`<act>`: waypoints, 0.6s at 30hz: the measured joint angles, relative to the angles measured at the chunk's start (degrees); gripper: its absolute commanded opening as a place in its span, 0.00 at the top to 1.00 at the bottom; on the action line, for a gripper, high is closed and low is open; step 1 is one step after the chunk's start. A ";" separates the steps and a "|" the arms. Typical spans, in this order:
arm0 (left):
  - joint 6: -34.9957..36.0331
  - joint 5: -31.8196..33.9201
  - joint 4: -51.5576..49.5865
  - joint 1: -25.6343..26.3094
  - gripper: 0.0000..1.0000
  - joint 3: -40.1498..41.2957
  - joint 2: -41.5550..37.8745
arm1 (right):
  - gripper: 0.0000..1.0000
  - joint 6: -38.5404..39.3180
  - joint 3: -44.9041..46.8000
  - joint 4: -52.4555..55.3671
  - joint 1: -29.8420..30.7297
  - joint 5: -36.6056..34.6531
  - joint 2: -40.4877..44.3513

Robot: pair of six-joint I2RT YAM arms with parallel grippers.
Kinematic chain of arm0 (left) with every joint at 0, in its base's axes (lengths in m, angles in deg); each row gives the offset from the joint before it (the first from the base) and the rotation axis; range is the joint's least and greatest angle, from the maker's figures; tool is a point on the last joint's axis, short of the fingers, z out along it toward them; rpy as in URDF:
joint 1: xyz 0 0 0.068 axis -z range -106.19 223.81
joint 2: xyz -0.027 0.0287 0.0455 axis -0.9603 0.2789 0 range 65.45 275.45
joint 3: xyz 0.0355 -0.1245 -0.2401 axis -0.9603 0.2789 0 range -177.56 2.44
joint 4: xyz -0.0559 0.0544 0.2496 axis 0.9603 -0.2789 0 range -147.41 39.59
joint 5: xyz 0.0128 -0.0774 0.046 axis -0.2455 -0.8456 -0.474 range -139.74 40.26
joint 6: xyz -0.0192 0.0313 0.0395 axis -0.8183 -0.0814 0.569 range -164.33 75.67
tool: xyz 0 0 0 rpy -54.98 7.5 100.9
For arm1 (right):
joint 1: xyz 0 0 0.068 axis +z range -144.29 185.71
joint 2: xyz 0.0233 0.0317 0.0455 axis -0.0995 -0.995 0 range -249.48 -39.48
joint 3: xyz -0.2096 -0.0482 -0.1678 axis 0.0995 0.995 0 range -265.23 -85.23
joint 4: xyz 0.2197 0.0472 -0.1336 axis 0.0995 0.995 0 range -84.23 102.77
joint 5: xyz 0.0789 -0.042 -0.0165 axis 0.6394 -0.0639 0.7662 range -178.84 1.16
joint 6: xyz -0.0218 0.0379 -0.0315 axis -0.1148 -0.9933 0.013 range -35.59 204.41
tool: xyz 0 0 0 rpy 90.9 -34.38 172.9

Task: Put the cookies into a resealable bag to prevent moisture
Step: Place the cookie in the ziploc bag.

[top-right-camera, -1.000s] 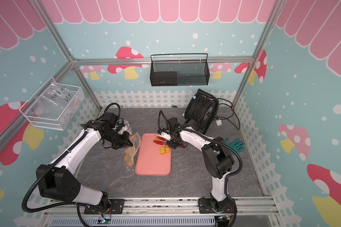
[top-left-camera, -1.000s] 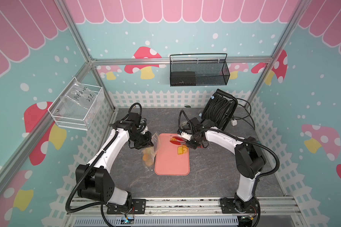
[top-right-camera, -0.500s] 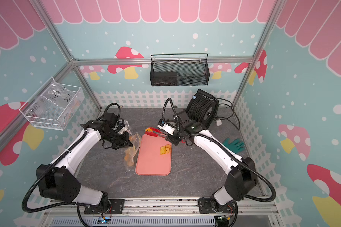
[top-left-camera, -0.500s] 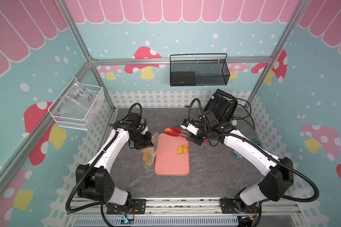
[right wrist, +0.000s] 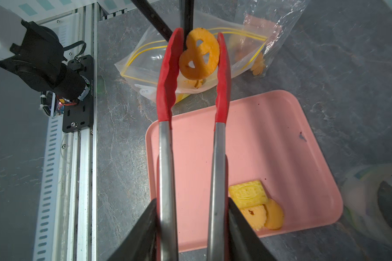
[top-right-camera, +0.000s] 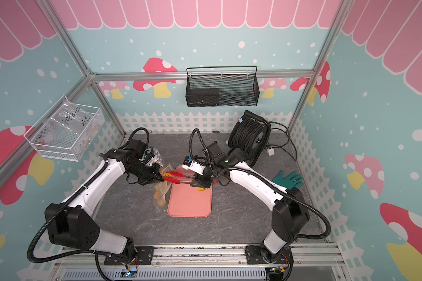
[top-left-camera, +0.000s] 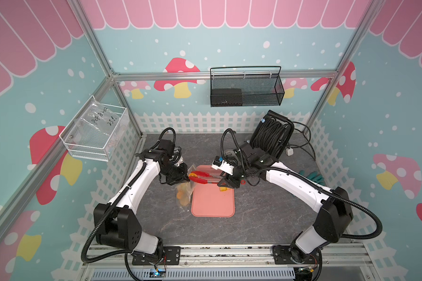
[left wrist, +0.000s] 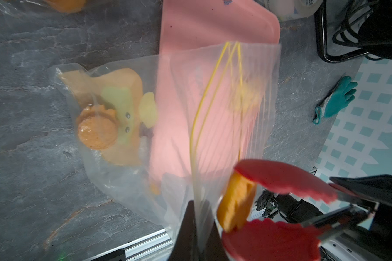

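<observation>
A pretzel-shaped cookie (right wrist: 199, 54) sits pinched between the tips of the red tongs (right wrist: 166, 90), at the mouth of the resealable bag (right wrist: 143, 67), whose yellow zip strip gapes apart. The left gripper (left wrist: 198, 230) is clamped on the bag's edge, holding the mouth up. The right gripper (right wrist: 191, 226) squeezes the tongs' steel arms. Three more cookies (right wrist: 249, 195) lie in a corner of the pink tray (right wrist: 258, 126), on the side away from the bag. Around them are a grey stone-patterned tabletop (top-left-camera: 266, 219), a cable reel (top-left-camera: 271, 136), a green glove (top-right-camera: 288, 178), white picket trim, teal mushroom walls and a black wire basket (top-left-camera: 246, 87).
</observation>
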 measured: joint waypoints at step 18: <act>0.04 -0.02 -0.50 0.00 1.00 0.00 0.00 | 0.36 5.75 12.44 8.31 -6.05 -15.82 19.74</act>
